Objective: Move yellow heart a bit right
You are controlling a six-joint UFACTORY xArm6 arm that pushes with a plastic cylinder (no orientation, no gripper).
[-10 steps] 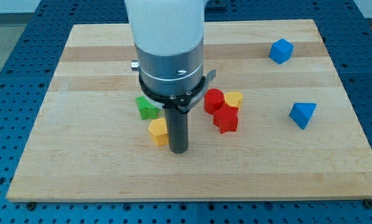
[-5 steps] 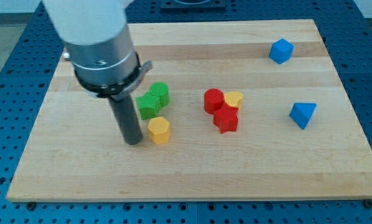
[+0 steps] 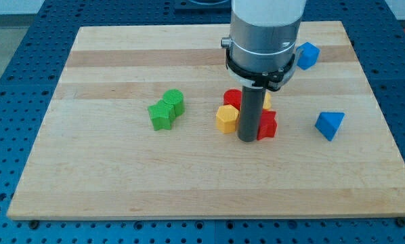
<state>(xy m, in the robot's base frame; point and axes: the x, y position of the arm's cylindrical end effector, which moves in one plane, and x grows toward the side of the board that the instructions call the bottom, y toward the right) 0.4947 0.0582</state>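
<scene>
The yellow heart (image 3: pixel 267 100) is almost wholly hidden behind my rod; only a sliver shows at the rod's right edge. My tip (image 3: pixel 247 139) rests on the board just below it, between the yellow hexagon block (image 3: pixel 226 118) on the view's left and the red star block (image 3: pixel 267 125) on the right. A red cylinder block (image 3: pixel 232 97) peeks out just above the yellow hexagon, to the left of the rod. All of these blocks sit tightly clustered around the rod.
A green star block (image 3: pixel 162 116) and a green cylinder block (image 3: pixel 175 102) touch each other left of centre. A blue cube (image 3: pixel 309 54) sits at the upper right, partly behind the arm. A blue triangular block (image 3: pixel 330 125) lies at the right.
My tip swung from the left of the yellow hexagon to the right, and now stands in the red and yellow cluster. The yellow hexagon has slid right, up against the red blocks.
</scene>
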